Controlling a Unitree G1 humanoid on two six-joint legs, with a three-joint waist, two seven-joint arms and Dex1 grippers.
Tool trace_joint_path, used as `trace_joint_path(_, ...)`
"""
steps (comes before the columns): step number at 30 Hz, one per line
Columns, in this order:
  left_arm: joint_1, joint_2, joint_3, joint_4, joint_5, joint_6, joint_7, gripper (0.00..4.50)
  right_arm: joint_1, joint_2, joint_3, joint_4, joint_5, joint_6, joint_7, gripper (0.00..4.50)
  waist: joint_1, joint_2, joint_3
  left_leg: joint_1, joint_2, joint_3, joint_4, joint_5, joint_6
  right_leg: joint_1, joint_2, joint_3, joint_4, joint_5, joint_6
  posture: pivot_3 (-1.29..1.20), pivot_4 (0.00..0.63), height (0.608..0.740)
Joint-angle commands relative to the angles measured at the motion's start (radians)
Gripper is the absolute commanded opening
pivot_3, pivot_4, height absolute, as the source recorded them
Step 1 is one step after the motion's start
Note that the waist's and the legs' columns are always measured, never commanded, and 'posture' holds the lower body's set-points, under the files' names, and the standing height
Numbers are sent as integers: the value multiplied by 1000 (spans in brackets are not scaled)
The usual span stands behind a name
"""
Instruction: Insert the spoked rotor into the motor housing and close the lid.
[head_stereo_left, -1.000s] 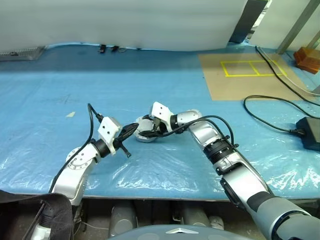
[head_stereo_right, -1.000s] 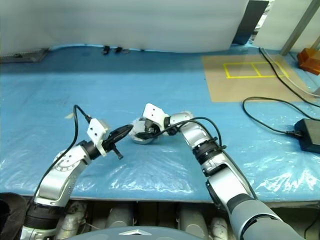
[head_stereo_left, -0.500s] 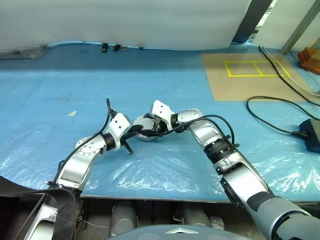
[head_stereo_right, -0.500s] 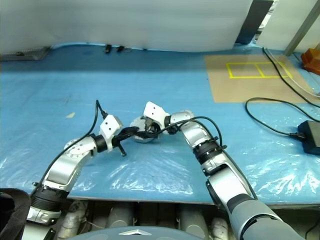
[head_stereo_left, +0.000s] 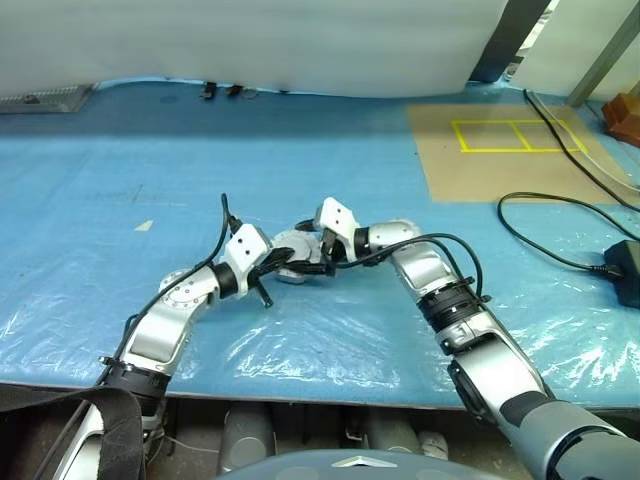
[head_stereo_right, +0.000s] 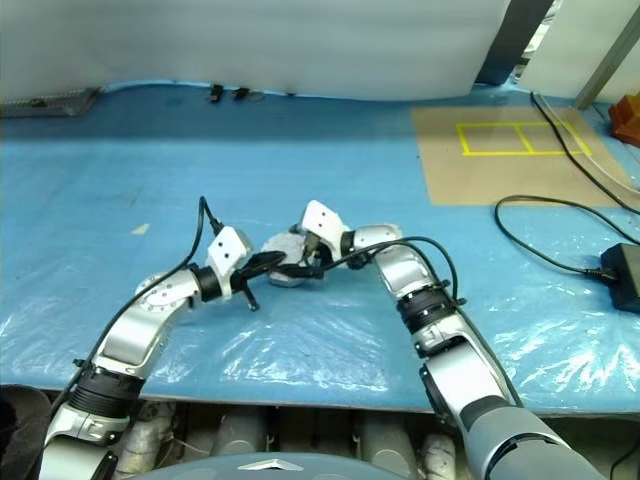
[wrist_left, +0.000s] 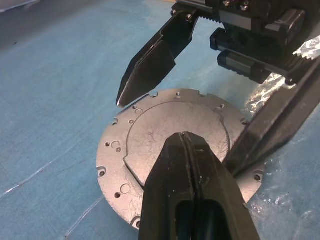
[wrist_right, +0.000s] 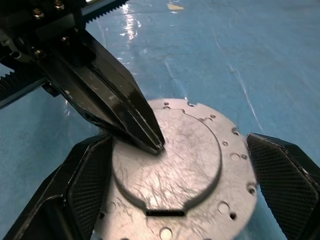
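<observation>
The lid (wrist_left: 150, 135) lies flat on the motor housing with its plain grey face up, a raised round centre inside a flange with small holes. My left gripper (wrist_left: 182, 137) is shut, and its tip rests on the lid's top face. My right gripper (wrist_right: 180, 141) is open, with one finger (wrist_right: 87, 185) on each side of the lid's rim. In the left eye view both grippers meet at the lid (head_stereo_left: 292, 243) in the middle of the table. The spoked rotor and the motor housing are hidden.
A brown board with yellow tape (head_stereo_left: 500, 150) lies at the back right. Black cables (head_stereo_left: 545, 205) run to a black adapter (head_stereo_left: 628, 270) at the right edge. A small white scrap (head_stereo_left: 143, 225) lies on the left. The table's front edge is close below the arms.
My right gripper has opened wider around the lid. My left arm has come in towards the lid, its shut tip now over the top face. The head camera has shifted slightly.
</observation>
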Motion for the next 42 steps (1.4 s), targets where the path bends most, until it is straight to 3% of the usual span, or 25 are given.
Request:
trace_joint_path(1, 33, 9, -28, 23, 13, 13, -19, 0, -31, -6, -113, -38, 76, 29, -45, 4476, 0, 0, 0, 0, 0, 0, 0, 0, 0, 0, 0, 0, 0, 0, 0, 0, 150, 740)
trace_joint_path(8, 37, 26, 4, 31, 11, 6, -16, 0, 0, -24, -209, -125, 227, 381, -45, 4476, 2, 0, 0, 1, 0, 0, -1, 0, 0, 1, 0, 0, -1, 0, 0, 0, 150, 740)
trace_joint_path(18, 43, 22, 5, 31, 7, 0, -15, 0, -4, -45, -235, -159, 323, 810, -110, 4476, 2, 1, 0, 2, 0, 0, -1, 2, -4, 3, 0, 0, -2, 0, 0, 0, 150, 740)
trace_joint_path(25, 43, 23, 14, 32, 6, -2, -10, 0, 16, 46, -295, -235, 428, 1063, -217, 4476, 3, 1, 0, 2, 0, 0, -2, 2, -4, 3, 0, 0, -2, 0, 0, 0, 150, 740)
trace_joint_path(32, 30, 24, 46, 49, 6, -7, 9, 0, 31, 173, -450, -257, 518, 1266, -334, 4476, 0, 1, 0, 2, 0, 0, -4, 2, -5, 3, 1, 0, -3, 0, 0, 0, 150, 740)
trace_joint_path(35, 27, 25, 52, 52, 7, -8, 11, 0, 21, 207, -554, -224, 544, 1301, -379, 3922, 1, 1, 0, 2, 0, -1, -5, 3, -5, 2, 0, 0, -3, 0, 0, 0, 150, 740)
trace_joint_path(42, 17, 20, 57, 65, 10, -14, 12, 0, 8, 221, -616, -194, 549, 1300, -441, 1472, 3, 2, 0, 2, 0, -1, -5, 3, -5, 1, 0, 0, -4, 0, 1, 0, 150, 740)
